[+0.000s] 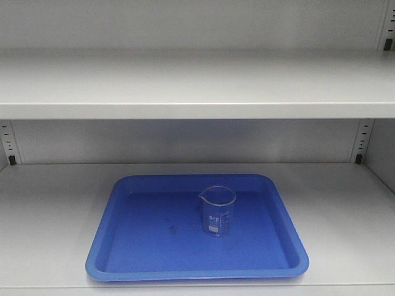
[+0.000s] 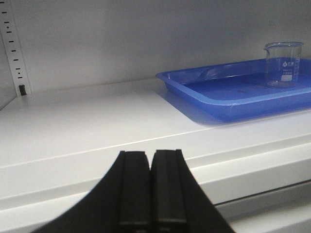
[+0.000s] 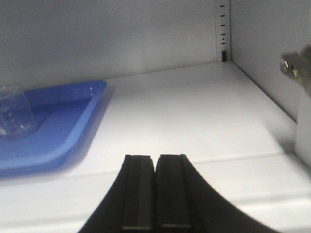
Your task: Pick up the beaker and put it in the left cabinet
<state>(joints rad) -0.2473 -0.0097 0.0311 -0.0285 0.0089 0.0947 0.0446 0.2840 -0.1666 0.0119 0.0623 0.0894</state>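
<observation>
A small clear glass beaker (image 1: 218, 211) with a spout and white marks stands upright on a blue tray (image 1: 142, 259) on the lower shelf of the light grey cabinet (image 1: 185, 92). In the left wrist view the beaker (image 2: 283, 64) is far right on the tray (image 2: 204, 92). In the right wrist view it (image 3: 15, 116) is at the left edge on the tray (image 3: 73, 121). My left gripper (image 2: 151, 154) is shut and empty, in front of the shelf, left of the tray. My right gripper (image 3: 155, 158) is shut and empty, right of the tray.
An upper shelf (image 1: 197, 110) runs above the tray. Slotted uprights stand at the back corners (image 1: 7, 145) (image 1: 363, 140). The cabinet's right wall (image 3: 272, 53) and a metal fitting (image 3: 294, 65) are close to my right gripper.
</observation>
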